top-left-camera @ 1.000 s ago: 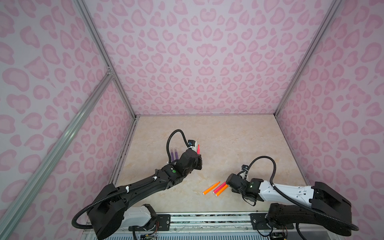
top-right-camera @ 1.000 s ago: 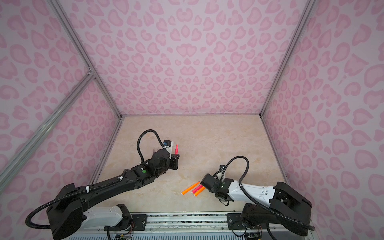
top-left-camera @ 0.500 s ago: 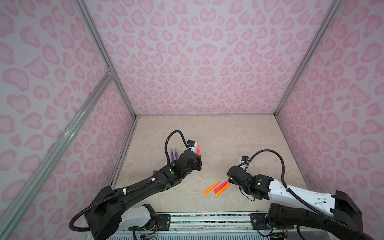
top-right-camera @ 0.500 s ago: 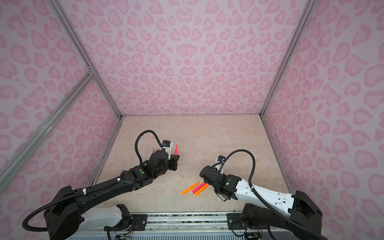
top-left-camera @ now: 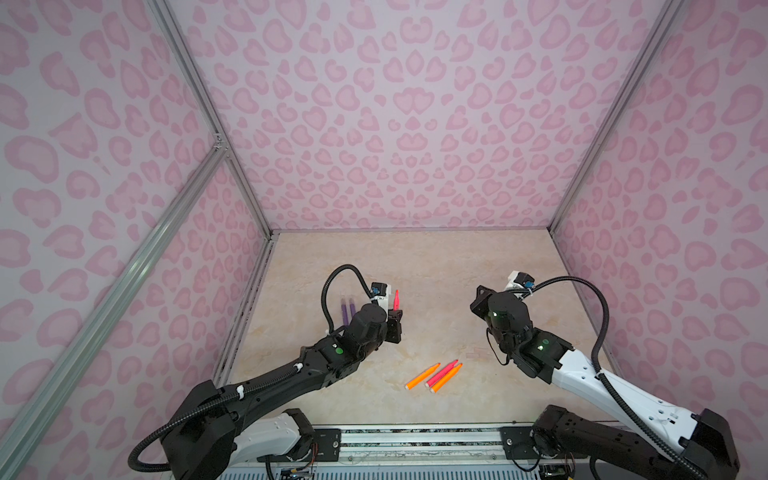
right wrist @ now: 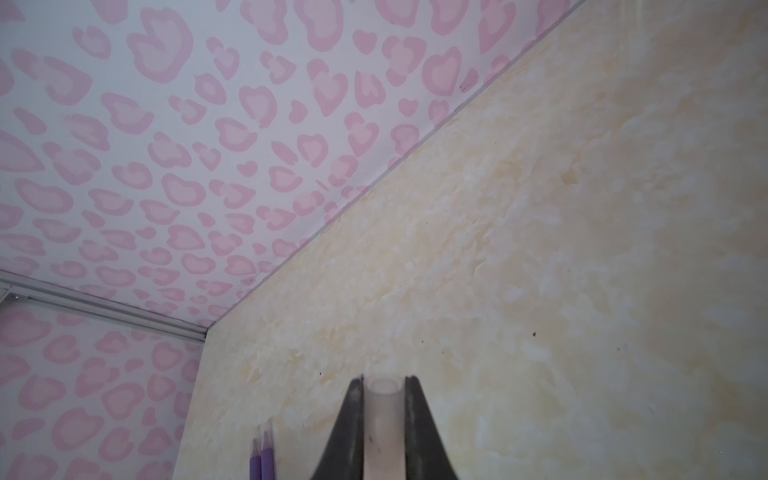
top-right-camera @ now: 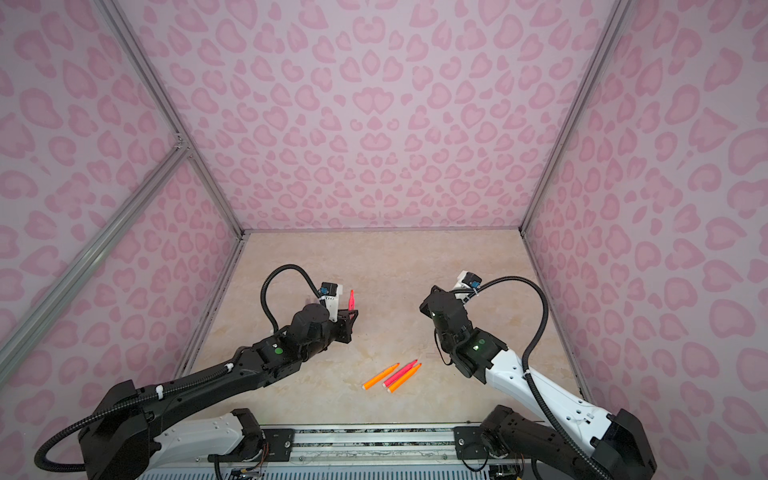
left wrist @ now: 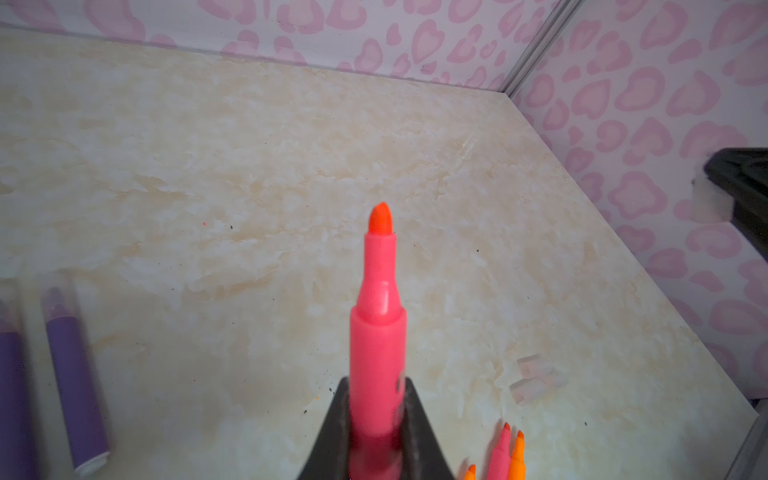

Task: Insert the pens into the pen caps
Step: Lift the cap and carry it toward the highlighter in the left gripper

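Observation:
My left gripper (left wrist: 376,386) is shut on a pink-red pen (left wrist: 377,332), its bare tip pointing away from the jaws; in both top views that pen (top-left-camera: 396,300) (top-right-camera: 351,300) stands upright above the gripper (top-left-camera: 397,316). The right gripper (right wrist: 383,380) is shut on a clear pen cap (right wrist: 383,415), open end outward. It hangs (top-left-camera: 478,300) to the right of the left gripper, well apart from it. Two orange pens (top-left-camera: 422,376) (top-left-camera: 446,378) and a pink-red pen (top-left-camera: 441,372) lie uncapped near the front. Two purple pens (left wrist: 75,374) lie side by side with clear caps on.
Two loose clear caps (left wrist: 536,365) (left wrist: 532,388) lie on the beige table (top-left-camera: 415,266) to the right of the three loose pens. Pink patterned walls close in the table on the left, back and right. A metal rail (top-left-camera: 415,436) runs along the front.
My right arm has risen from beside the three loose pens and swung back with the cap. The left arm has hardly moved.

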`<state>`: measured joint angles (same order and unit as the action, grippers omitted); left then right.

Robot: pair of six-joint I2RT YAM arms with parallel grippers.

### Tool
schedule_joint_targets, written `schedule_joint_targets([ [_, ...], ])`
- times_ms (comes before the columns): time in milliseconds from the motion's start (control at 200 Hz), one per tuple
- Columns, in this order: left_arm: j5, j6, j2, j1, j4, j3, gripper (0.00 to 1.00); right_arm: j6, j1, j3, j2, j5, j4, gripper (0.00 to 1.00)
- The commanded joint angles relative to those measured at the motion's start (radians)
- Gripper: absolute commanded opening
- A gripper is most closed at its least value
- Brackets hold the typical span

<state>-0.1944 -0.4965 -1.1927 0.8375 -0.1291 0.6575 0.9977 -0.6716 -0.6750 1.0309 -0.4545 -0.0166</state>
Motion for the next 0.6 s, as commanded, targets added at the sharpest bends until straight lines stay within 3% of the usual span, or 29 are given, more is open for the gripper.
schedule_joint_targets([
  [0,0.116,0.024,-0.024,-0.001,-0.054,0.025,0.03,-0.060,0.027,0.042,0.057,0.140,0.250,0.08],
  [125,0.272,0.024,-0.100,-0.001,-0.114,0.053,0.03,-0.128,0.044,-0.025,0.168,0.219,0.233,0.03],
  [270,0.398,0.027,-0.194,-0.001,-0.154,0.089,0.03,-0.140,0.122,-0.057,0.246,0.434,0.333,0.00],
  [595,0.451,0.043,-0.211,0.007,-0.143,0.108,0.03,-0.167,0.125,-0.043,0.286,0.550,0.463,0.00],
])
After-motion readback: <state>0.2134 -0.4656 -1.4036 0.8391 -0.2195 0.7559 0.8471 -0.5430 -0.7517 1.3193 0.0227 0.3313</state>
